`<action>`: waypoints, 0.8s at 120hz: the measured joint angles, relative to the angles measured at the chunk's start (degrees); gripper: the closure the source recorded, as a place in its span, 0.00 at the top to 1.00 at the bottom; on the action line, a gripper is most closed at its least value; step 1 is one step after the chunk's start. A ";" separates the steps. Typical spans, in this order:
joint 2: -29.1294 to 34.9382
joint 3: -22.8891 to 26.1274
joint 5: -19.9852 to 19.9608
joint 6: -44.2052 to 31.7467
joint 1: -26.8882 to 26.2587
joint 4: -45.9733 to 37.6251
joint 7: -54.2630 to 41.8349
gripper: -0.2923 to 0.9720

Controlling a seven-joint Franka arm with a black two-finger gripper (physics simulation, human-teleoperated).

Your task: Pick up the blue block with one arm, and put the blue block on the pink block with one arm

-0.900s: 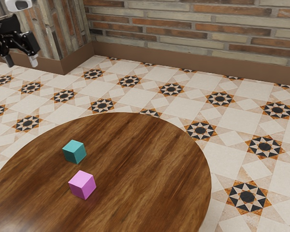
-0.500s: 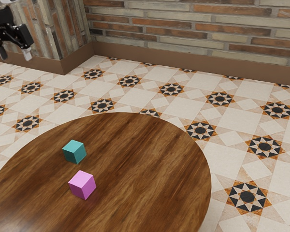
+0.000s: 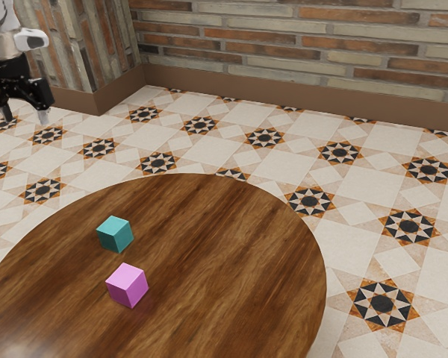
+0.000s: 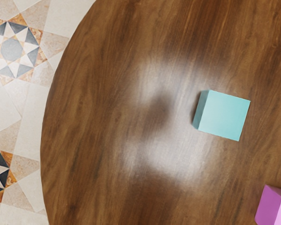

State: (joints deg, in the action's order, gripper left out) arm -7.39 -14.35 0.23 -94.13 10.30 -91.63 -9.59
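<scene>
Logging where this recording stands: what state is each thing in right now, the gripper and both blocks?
gripper: open, empty, high at the exterior view's upper left, away from both blocks.
blue block: resting flat on the table, not held.
pink block: resting flat on the table, apart from the blue block, nothing on top.
</scene>
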 joint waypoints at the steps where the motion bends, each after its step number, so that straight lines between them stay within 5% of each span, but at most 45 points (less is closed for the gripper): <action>1: -0.16 -0.01 -0.16 -0.83 -0.09 -0.70 -0.01 0.77; 36: -8.21 3.52 -4.44 -22.17 -0.70 -7.85 -0.71 0.77; 61: -4.02 4.40 -10.46 -31.23 -0.91 -20.27 -1.70 0.77; 96: -2.19 5.47 -11.58 -41.06 -0.90 -28.27 -4.76 0.77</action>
State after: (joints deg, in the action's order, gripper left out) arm -9.58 -8.88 -11.35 -135.19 9.40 -119.90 -14.35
